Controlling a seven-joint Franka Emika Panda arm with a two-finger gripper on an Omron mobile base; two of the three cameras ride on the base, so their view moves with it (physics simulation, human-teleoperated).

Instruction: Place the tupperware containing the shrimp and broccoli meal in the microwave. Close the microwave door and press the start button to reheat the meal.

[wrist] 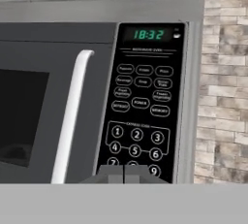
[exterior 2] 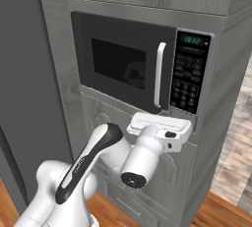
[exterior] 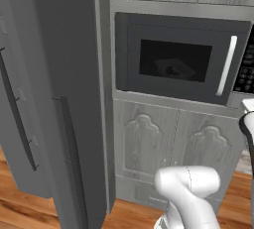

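One grey microwave [exterior: 181, 59] sits in the cupboard wall beside the tall fridge [exterior: 54, 99]. Its dark door [exterior: 173, 57] is closed, and the tub [exterior: 171, 68] shows dimly through the window. From the right, the white handle [exterior 2: 158, 73] stands next to the black keypad [exterior 2: 189, 73]. In the hand view, the gripper [wrist: 124, 173] is pinched shut just below the number keys, holding nothing.
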